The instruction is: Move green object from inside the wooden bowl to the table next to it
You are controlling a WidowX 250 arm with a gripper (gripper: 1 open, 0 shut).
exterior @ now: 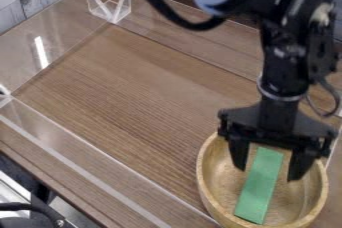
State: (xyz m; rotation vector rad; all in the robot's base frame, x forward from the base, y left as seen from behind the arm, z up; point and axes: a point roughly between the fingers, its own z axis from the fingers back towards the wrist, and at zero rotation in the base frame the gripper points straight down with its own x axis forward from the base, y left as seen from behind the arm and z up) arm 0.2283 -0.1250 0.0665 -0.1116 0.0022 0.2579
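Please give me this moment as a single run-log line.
pincer: open, pointing down over wooden bowl | green object: lying in bowl, not gripped | table: nothing placed yet

No text, label, brand, number or sign can be read on anything in view.

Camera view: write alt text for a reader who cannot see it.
A black robot arm's open tool hangs over a round wooden bowl, its fingers either side of a flat green block lying in the bowl. The bowl sits at the near right of a brown wood-grain table edged by low clear walls.
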